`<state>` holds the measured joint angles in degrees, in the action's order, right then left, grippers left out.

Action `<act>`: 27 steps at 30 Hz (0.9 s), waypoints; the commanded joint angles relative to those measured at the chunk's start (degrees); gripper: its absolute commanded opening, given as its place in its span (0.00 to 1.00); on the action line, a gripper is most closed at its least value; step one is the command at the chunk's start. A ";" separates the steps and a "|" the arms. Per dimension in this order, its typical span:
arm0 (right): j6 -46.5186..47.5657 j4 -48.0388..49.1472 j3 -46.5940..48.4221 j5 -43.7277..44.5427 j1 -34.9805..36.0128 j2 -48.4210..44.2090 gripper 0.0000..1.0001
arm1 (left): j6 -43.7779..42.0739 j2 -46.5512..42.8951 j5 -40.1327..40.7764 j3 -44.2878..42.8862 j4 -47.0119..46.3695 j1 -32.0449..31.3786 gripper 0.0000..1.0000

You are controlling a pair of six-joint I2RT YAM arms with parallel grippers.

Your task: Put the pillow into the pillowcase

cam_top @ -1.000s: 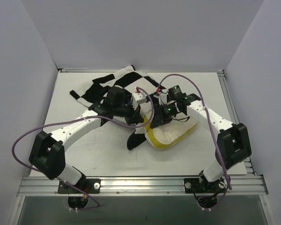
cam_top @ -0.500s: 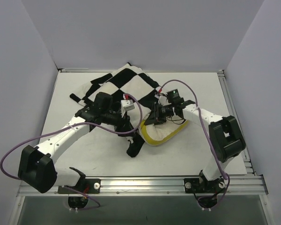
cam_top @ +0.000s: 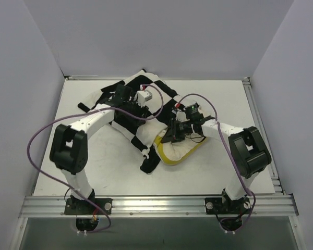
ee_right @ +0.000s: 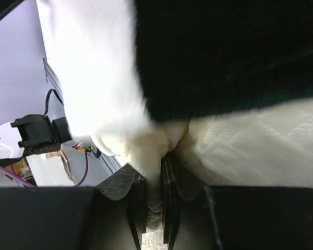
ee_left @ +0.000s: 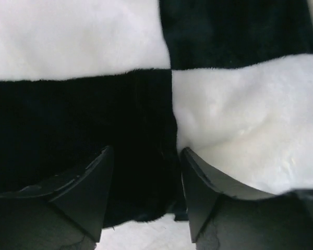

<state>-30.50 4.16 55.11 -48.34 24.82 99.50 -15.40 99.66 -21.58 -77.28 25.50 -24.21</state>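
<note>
**Black-and-white case only partway over the pillow**

Black-and-white checkerboard plush pillowcase is bunched up across the far middle of the white table. Over its left part, the left gripper sits low above a black square. Its fingers are spread apart with nothing pinched between them. Moving right, the cream quilted pillow with the yellow side edge pokes out at the case's near right end, and the case covers the rest of it. The right gripper is squeezed tight on a fold of the pillow's cream fabric, right up against the case.
</note>
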 commanded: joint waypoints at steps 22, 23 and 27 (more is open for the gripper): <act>-11.86 11.57 4.13 -1.67 0.76 -5.46 0.00 | 18.50 -11.24 -32.13 9.17 -9.51 0.64 0.22; -12.64 11.92 4.39 -2.02 0.67 -5.20 0.00 | 17.43 -12.28 -31.42 8.38 -8.98 2.04 0.41; -14.76 12.53 8.42 -3.77 -0.29 -4.76 0.00 | -1.58 -21.58 -29.05 8.36 0.13 3.73 0.56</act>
<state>-41.67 9.17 58.35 -50.52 26.17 96.92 -3.20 87.50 -47.35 -67.48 19.62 -19.64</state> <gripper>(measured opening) 0.118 0.536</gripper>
